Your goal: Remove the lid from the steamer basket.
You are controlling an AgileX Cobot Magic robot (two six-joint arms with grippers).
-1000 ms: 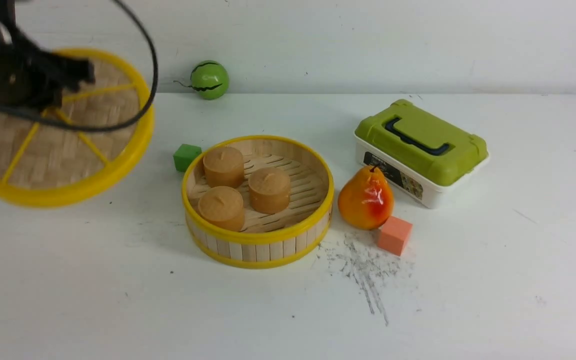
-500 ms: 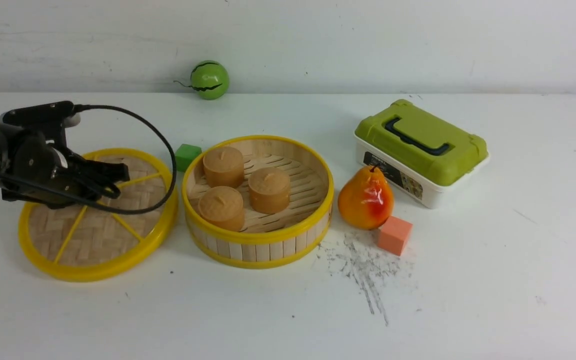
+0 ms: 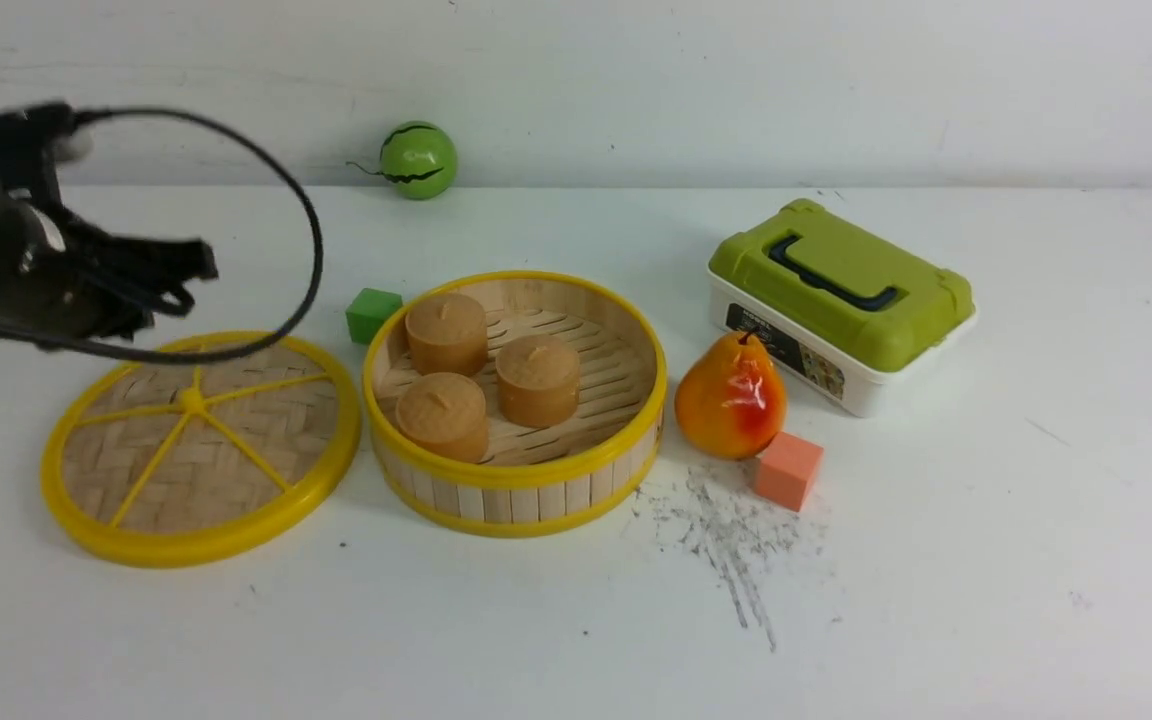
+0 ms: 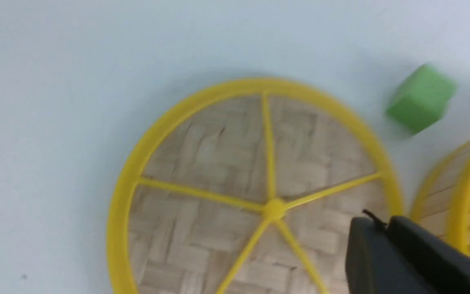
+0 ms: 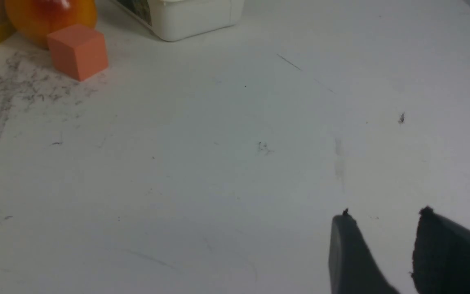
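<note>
White table (image 3: 956, 610): lid (image 3: 198, 455) flat, prob. touching steamer basket (image 3: 521, 478); L gripper (image 3: 191, 280) blurred, grip unclear; R gripper (image 5: 385, 212) spread, partly cropped.

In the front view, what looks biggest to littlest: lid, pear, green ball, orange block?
The lid, then the pear. Green ball and orange block look about alike; the ball sits farther back, so I won't rank them.
</note>
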